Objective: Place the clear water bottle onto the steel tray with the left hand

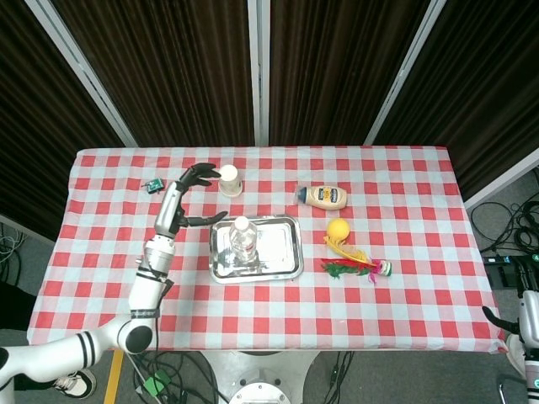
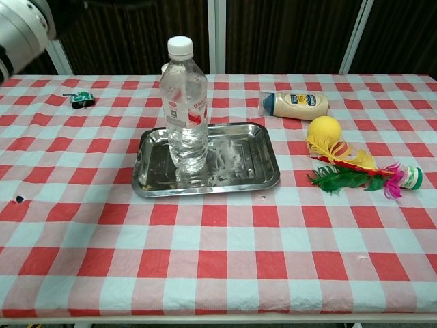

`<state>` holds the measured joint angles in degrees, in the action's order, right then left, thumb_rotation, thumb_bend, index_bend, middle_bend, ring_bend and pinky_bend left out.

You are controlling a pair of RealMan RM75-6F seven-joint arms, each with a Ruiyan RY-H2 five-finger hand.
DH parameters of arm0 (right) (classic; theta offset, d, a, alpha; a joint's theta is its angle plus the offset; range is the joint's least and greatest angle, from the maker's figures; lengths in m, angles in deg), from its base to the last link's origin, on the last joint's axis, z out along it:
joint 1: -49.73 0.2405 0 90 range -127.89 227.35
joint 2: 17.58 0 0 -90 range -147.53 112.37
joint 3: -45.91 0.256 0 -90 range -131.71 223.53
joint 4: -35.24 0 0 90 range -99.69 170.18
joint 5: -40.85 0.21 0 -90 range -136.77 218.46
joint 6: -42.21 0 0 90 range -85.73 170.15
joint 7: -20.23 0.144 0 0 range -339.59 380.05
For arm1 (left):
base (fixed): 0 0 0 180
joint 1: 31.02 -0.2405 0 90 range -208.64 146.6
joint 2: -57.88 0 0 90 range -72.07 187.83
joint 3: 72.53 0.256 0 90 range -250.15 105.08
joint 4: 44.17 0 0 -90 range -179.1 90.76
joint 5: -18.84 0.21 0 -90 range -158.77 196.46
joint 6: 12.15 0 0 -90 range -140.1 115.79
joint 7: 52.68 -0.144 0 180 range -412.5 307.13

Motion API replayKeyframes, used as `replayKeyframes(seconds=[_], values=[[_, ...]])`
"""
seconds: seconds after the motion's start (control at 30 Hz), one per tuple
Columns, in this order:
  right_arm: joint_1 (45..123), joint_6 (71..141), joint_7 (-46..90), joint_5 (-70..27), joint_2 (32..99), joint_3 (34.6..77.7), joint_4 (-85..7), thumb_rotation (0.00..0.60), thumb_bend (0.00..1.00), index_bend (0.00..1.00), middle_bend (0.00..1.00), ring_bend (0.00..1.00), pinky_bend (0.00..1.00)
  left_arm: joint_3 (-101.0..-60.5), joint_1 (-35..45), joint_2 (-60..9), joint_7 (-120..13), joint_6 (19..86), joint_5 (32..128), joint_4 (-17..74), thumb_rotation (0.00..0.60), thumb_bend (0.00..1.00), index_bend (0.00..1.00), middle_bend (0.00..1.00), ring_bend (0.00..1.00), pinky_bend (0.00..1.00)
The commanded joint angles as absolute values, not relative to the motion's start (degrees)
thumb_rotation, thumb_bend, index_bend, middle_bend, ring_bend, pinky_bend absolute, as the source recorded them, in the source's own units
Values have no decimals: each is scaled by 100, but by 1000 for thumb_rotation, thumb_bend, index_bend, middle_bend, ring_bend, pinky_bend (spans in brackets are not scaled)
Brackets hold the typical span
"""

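Observation:
The clear water bottle (image 2: pixel 185 109) with a white cap stands upright on the left half of the steel tray (image 2: pixel 239 164); from above the bottle (image 1: pixel 242 239) shows inside the tray (image 1: pixel 278 252). My left hand (image 1: pixel 189 189) hovers to the upper left of the tray, fingers spread, holding nothing and apart from the bottle. In the chest view only a part of the left arm shows at the top left corner. The right hand is outside the chest view but shows at the lower right edge of the head view.
A white cup (image 1: pixel 229 179) stands behind the tray, close to the left hand's fingers. A mayonnaise bottle (image 2: pixel 296 104), a yellow ball (image 2: pixel 323 128) and a feather shuttlecock (image 2: pixel 362 174) lie right of the tray. A small green toy (image 2: pixel 81 99) sits at far left.

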<state>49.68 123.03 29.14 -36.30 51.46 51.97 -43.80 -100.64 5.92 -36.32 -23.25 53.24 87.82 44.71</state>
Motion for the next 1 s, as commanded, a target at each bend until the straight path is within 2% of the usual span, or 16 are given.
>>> replayKeyframes(seconds=[0.03, 0.13, 0.23, 0.33, 0.43, 0.57, 0.67, 0.77, 1.0], values=[[4971, 12298, 2908, -3624, 5149, 5201, -4382, 600, 101, 0, 69, 0, 0, -10608, 509, -2907, -2748, 5306, 8323, 5195, 600, 17, 303, 417, 290, 322], [4971, 12295, 2912, -3622, 5146, 5201, -4392, 600, 101, 0, 68, 0, 0, -10776, 437, -2481, -3094, 5356, 8152, 5291, 600, 18, 303, 416, 290, 322], [4971, 12297, 2923, -3638, 5140, 5195, -4397, 600, 101, 0, 69, 0, 0, -10718, 204, -2019, -3318, 5286, 7925, 5351, 600, 48, 330, 420, 290, 322], [4969, 12304, 2939, -3656, 5140, 5187, -4396, 600, 101, 0, 69, 0, 0, -10397, -124, -1557, -3547, 5248, 8014, 5253, 600, 131, 366, 421, 290, 322], [4972, 12316, 2947, -3672, 5141, 5189, -4396, 600, 101, 0, 68, 0, 0, -9799, -409, -1288, -3970, 5433, 8665, 4675, 600, 183, 385, 421, 285, 310], [4976, 12343, 2925, -3706, 5151, 5185, -4388, 600, 101, 0, 69, 0, 0, -8944, -756, -1095, -4411, 5569, 9392, 3986, 600, 183, 388, 407, 259, 282], [4984, 12361, 2906, -3726, 5159, 5187, -4383, 600, 101, 0, 69, 0, 0, -8452, -965, -918, -4750, 5616, 9756, 3845, 600, 169, 384, 376, 243, 268], [5000, 12365, 2862, -3737, 5165, 5193, -4376, 600, 101, 0, 70, 0, 0, -8106, -1157, -766, -5252, 5760, 9987, 3884, 600, 166, 369, 350, 222, 244], [4986, 12485, 2812, -3837, 5215, 5169, -4314, 600, 106, 0, 71, 0, 0, -7906, -1503, -490, -5672, 6137, 9923, 4462, 600, 189, 343, 329, 202, 216]])
